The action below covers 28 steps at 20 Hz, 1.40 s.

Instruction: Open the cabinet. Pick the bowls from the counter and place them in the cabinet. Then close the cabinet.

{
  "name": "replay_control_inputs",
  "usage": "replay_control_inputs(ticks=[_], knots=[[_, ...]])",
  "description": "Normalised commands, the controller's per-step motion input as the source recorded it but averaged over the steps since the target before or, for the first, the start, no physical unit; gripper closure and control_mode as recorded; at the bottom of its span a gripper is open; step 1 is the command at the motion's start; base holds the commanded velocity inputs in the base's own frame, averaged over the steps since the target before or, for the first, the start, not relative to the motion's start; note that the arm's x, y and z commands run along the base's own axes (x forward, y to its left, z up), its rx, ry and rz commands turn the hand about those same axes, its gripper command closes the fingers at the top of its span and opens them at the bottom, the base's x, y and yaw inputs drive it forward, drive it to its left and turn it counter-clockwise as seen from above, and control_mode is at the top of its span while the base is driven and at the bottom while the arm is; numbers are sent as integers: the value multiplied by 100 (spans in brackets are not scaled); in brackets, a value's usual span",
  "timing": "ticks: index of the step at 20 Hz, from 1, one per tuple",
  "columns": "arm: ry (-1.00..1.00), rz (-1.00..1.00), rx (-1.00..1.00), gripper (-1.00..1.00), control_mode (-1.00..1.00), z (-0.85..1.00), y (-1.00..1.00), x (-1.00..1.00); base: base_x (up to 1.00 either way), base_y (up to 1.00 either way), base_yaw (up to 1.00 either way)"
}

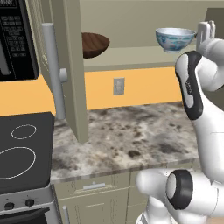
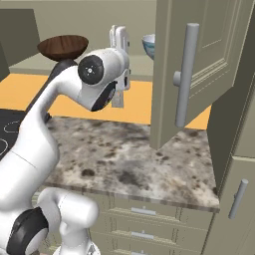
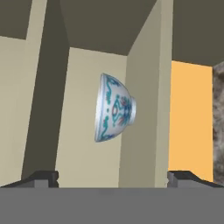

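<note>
The cabinet stands open, its left door (image 1: 72, 65) and right door (image 2: 199, 64) swung out over the counter (image 1: 131, 135). On its lower shelf (image 1: 131, 54) rest both bowls: the dark-brown wooden one (image 1: 94, 43) (image 2: 63, 47) at the left, the white and light-blue one (image 1: 175, 39) (image 3: 114, 108) at the right. The right door partly hides the blue bowl (image 2: 148, 46). My gripper (image 1: 204, 34) (image 2: 119, 37) (image 3: 113, 178) hovers just in front of the blue bowl, open and apart from it, with nothing between the fingertips (image 3: 43, 177).
A black stove top (image 1: 22, 148) adjoins the counter at the left, under a black microwave (image 1: 15, 39). Long silver bar handles (image 1: 52, 70) (image 2: 185, 74) jut from the open doors. A wall outlet (image 1: 118, 86) sits on the orange backsplash. Drawers (image 2: 144, 214) run below the counter.
</note>
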Motion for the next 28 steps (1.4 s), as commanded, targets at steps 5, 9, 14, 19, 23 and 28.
replay_control_inputs(ticks=[5, 9, 14, 19, 23, 28], knots=[[1, 0, -11, -100, -100, 0, 29, -73, 0, 0, 0], [2, -2, -6, -100, -100, 0, 7, -56, 0, 0, 0], [5, -4, 0, -100, -100, 0, 0, -48, 0, 0, 0], [14, -2, 0, -100, -100, 1, 0, -37, 0, 0, 0], [9, 0, 0, -100, -100, 0, 0, -41, 0, 0, 0], [0, 0, 0, -100, -100, 0, 0, -47, 0, 0, 0]])
